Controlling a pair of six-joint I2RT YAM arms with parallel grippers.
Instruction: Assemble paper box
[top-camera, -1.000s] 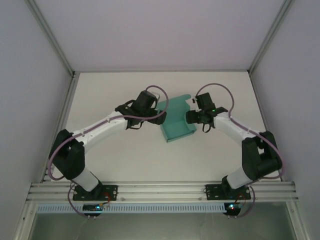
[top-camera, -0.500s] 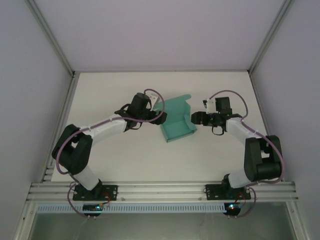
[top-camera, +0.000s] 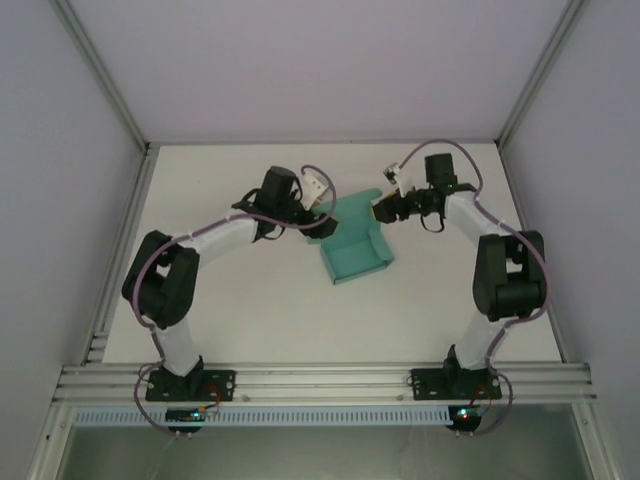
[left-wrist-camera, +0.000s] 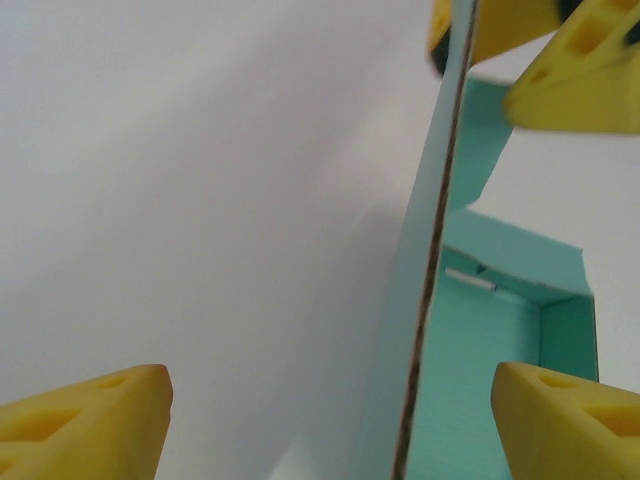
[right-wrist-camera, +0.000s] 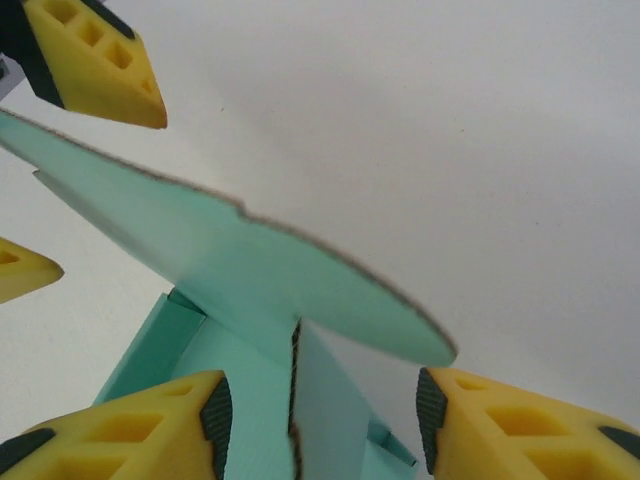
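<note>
The paper box (top-camera: 352, 250) lies half-folded in the middle of the worktop (top-camera: 250, 310), a teal tray with raised walls and a flap at its far end. From above, that far end is partly covered by the two dark wrists, and the fingertips there are too small to make out. Both wrist views cut the box off at the bottom edge, but its near end is partly seen there.

The left gripper (left-wrist-camera: 330, 405) stands wide apart, straddling the thin edge of the box's far flap with clear space on both sides. The right gripper (right-wrist-camera: 318, 400) is also apart, less widely. The curved flap (right-wrist-camera: 250, 270) lies across the view above the gap between its fingers. Whether either finger touches the paper cannot be told.
</note>
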